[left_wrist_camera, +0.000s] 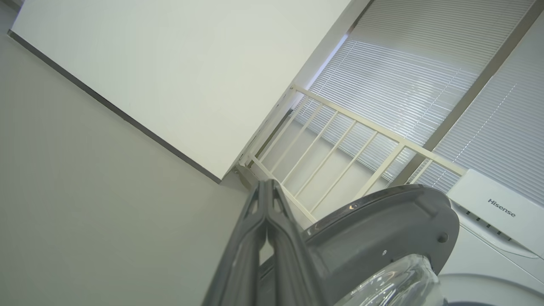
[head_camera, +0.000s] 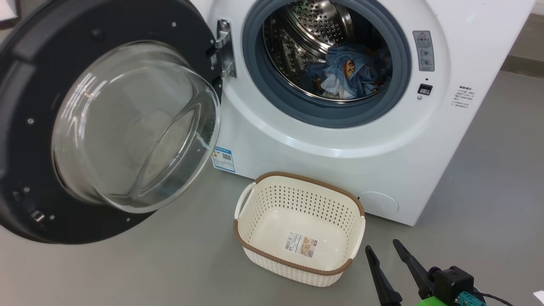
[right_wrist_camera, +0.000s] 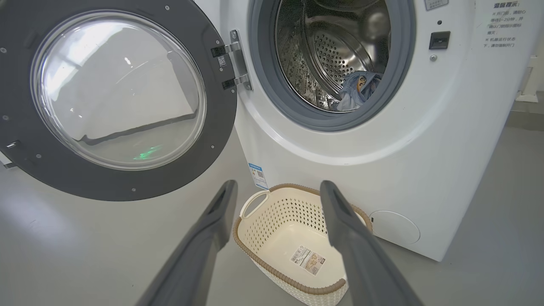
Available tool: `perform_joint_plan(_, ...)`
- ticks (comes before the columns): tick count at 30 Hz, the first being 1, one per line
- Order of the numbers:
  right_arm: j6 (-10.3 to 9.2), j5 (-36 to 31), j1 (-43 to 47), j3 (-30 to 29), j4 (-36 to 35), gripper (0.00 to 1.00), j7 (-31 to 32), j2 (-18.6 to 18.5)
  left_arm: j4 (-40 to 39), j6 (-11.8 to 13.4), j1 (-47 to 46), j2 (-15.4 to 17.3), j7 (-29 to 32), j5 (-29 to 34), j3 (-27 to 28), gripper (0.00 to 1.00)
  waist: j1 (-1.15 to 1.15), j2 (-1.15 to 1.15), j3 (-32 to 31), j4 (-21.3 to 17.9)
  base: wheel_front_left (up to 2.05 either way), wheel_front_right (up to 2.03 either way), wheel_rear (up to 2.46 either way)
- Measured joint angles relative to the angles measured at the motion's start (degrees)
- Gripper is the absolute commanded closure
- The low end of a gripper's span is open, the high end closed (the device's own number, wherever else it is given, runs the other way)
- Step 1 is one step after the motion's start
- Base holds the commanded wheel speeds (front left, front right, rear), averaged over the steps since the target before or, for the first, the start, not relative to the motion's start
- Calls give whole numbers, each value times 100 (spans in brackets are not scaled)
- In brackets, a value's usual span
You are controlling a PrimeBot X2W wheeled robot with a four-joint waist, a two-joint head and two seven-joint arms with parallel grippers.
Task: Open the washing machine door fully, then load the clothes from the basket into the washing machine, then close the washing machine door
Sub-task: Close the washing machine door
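Here, the washing machine door [head_camera: 106, 123] stands swung wide to the left on its metal hinge [head_camera: 224, 46]. Its inner face and bulging glass bowl are turned toward the head camera, so the mouth of the washing machine [head_camera: 340, 170] is unobstructed. The clothes [head_camera: 348, 74] lie heaped at the bottom of the perforated steel drum [head_camera: 314, 25], behind the grey gasket [head_camera: 255, 63]. The basket [head_camera: 297, 199] sits on the floor [head_camera: 127, 272] just in front of the machine, with nothing in it but a label sticker [head_camera: 301, 244] on its bottom. Judged from this arrangement, loading is complete and only the closing of the door remains.

The right gripper [head_camera: 382, 245] hangs low at the lower right, near the basket's right side, with its jaws spread wide and holding nothing. This position probably keeps it out of the path of the door.

The left gripper [left_wrist_camera: 267, 187], seen in its own wrist view, has its jaws pressed together on nothing. Their tips point up past the door's grey rim, which lies just beside them. Closed jaws form one stiff tip, probably suited to pushing the door shut. Whether they touch the rim cannot be told.

Surface and room: the floor is smooth, matt grey and evenly lit, and everything here stands directly on it. The left wrist view adds a large white panel [left_wrist_camera: 170, 76], a white railing [left_wrist_camera: 340, 140] and pale slatted blinds [left_wrist_camera: 403, 76] behind the door.
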Motion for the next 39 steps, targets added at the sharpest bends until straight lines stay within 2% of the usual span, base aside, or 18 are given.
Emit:
perform_joint_plan(6, 0, -2, -2, 23, -1, 0, 0, 0, 705, 12, -667, 396, 655, -972, 519, 100, 0, 0, 108, -145, 0, 0, 0)
perform_joint_plan(12, 0, -9, -42, 86, 5, 0, 0, -76, 1399, 153, -1196, 609, 1475, -1892, 890, 100, 0, 0, 242, -289, 0, 0, 0)
perform_joint_plan(19, 0, -9, -196, 147, -64, 0, 51, -185, 1855, 267, -1525, 820, 1947, -2477, 1227, 100, 0, 0, 409, -476, 0, 0, 0)
perform_joint_plan(25, 0, -9, -203, 148, -164, 0, 108, -272, 2171, 407, -1705, 879, 2226, -2709, 1281, 100, 0, 0, 596, -592, 0, 0, 0)
perform_joint_plan(39, 0, -49, -377, 111, -356, 0, 229, -405, 2596, 403, -1901, 892, 2254, -2826, 1374, 100, 0, 0, 987, -860, 0, 0, 0)
